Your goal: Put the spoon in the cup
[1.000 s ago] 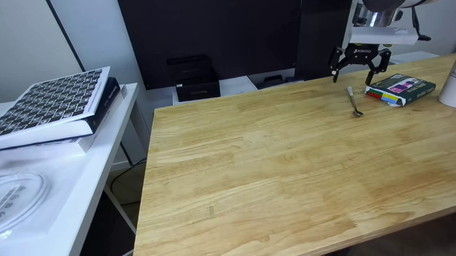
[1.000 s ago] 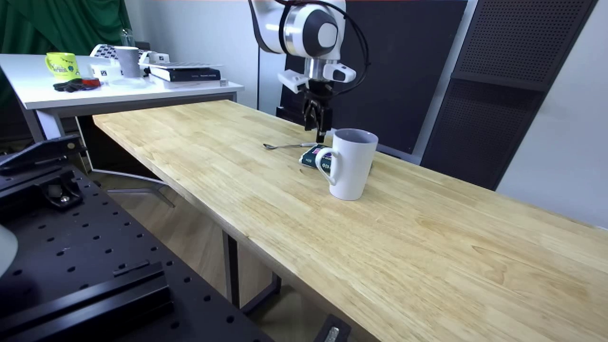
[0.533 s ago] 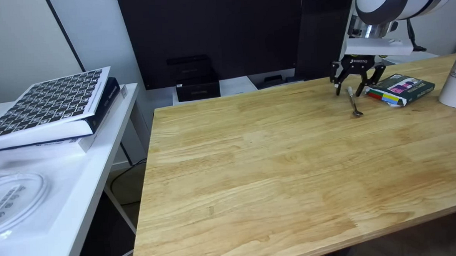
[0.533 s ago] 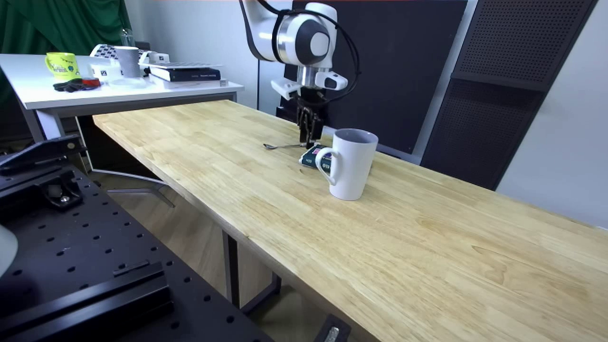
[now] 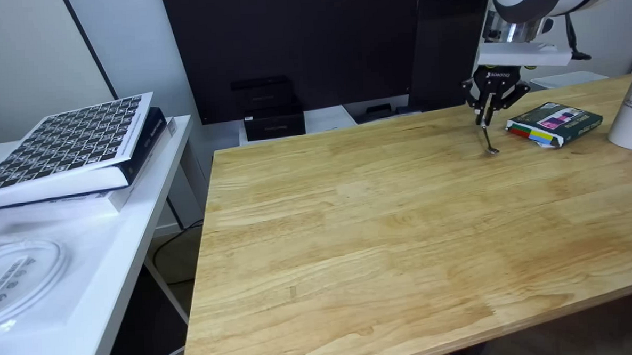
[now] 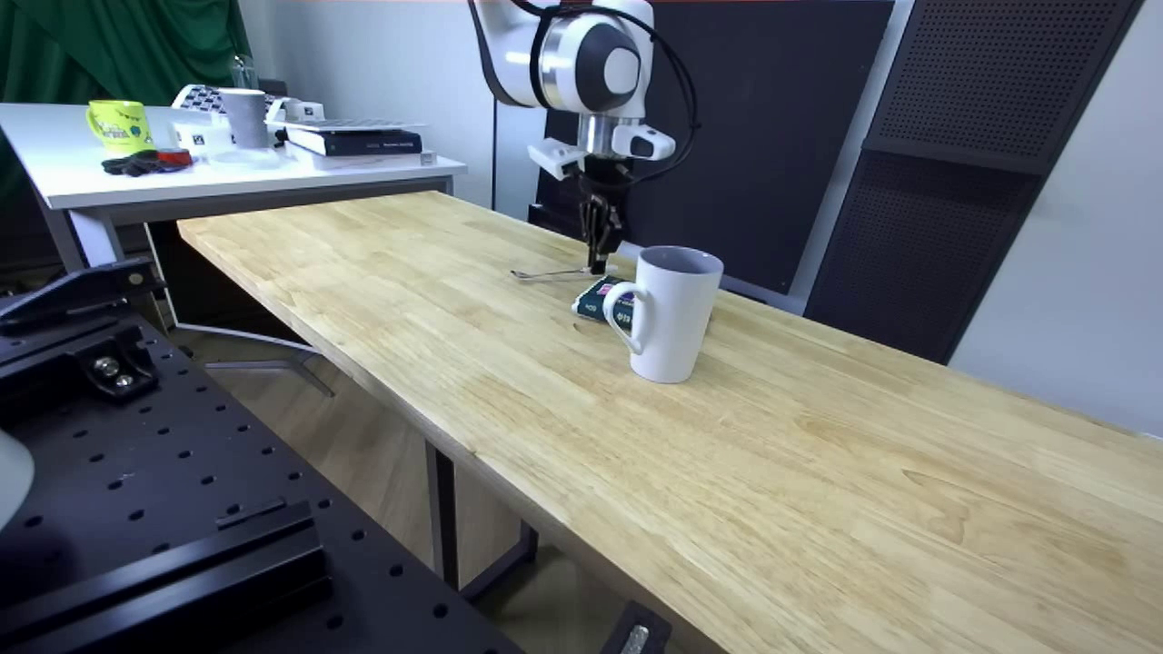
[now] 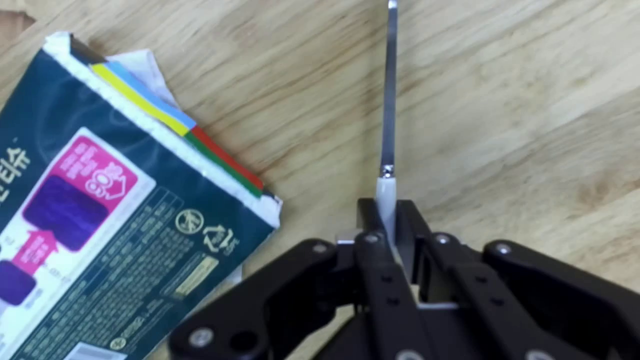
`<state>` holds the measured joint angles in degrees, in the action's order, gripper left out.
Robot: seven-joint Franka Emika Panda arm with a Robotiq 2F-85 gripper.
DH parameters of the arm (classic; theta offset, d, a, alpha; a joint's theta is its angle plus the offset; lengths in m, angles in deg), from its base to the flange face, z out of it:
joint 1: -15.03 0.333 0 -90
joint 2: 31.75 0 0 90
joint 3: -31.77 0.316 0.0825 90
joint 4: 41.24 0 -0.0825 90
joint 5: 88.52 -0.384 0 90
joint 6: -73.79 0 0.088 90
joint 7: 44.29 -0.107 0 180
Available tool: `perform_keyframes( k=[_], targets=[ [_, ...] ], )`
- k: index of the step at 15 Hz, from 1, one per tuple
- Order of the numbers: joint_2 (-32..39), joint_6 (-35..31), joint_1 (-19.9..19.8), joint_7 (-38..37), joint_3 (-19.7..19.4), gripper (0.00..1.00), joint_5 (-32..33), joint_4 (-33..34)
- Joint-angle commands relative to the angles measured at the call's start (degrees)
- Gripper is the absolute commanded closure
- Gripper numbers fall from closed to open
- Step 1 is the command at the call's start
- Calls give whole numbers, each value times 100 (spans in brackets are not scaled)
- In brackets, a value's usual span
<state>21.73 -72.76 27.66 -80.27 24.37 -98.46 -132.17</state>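
Tool [image 7: 388,212] is clamped on the spoon [image 7: 389,115] — its bowl cut off in the wrist view

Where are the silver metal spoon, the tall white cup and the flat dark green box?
Slim silver metal spoon [image 7: 389,115]: in the wrist view, on its stem.
Tall white cylindrical cup [image 6: 678,318]: in an exterior view, on its wall.
Flat dark green box [image 5: 556,122]: in an exterior view, on its printed top.

Green curtain [image 6: 136,54] (in folds) beside pale wall [image 6: 382,68].
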Motion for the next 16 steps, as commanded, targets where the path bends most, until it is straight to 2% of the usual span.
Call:
perform_keyframes(
  k=[1,5,8,12,16],
  targets=[
    [-329,553,25,-234,-176,97,184,271],
    [-1031,1122,6,-100,-235,97,458,290],
    [-1732,1136,129,-128,-496,97,1140,-67],
    [-2630,376,375,-493,-1078,97,2653,-913],
    [-3253,-421,624,-1732,-1778,97,4528,-1773]
  ],
)
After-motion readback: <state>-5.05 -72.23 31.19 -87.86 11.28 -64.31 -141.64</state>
